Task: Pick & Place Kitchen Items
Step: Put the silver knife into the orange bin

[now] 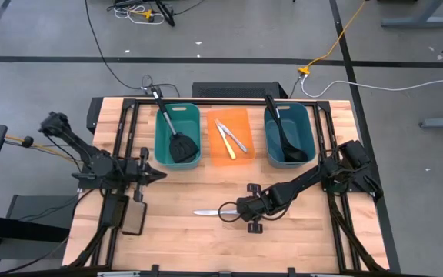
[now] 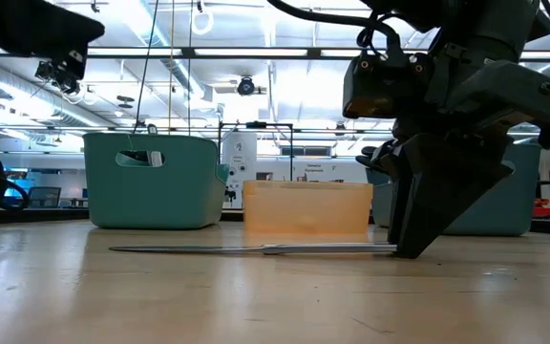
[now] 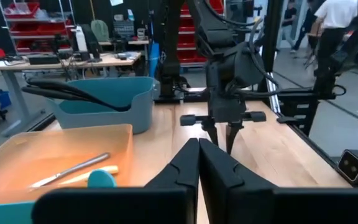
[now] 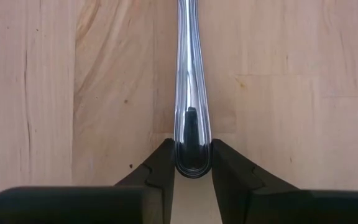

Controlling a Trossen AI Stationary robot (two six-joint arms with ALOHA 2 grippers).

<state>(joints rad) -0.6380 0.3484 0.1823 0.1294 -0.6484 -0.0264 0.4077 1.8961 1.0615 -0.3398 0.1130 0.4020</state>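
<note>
- The left gripper (image 1: pixel 160 176) hovers near the table's (image 1: pixel 298 238) left edge, jaws together, holding nothing.
- A black slotted spatula (image 1: pixel 180 145) stands in the teal bin (image 1: pixel 178 135).
- Two table knives (image 1: pixel 231 139) lie in the orange bin (image 1: pixel 229 135).
- The right gripper (image 1: pixel 246 210), near the front edge, has its fingers (image 4: pixel 157 171) clamped on the handle end of a silver table knife (image 1: pixel 206 212) lying flat on the wood.
- A black ladle (image 1: pixel 285 141) rests in the blue bin (image 1: pixel 288 134).

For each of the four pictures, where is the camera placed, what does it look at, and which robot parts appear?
High view: overhead, straight down; both arms, teal bin, orange bin, blue bin.
Low view: table height, level; right gripper at the silver knife.
Left wrist view: past the shut left gripper, toward the right arm.
Right wrist view: down onto the knife handle between its fingers.
Shared: the knife, in high, low and right wrist views.
</note>
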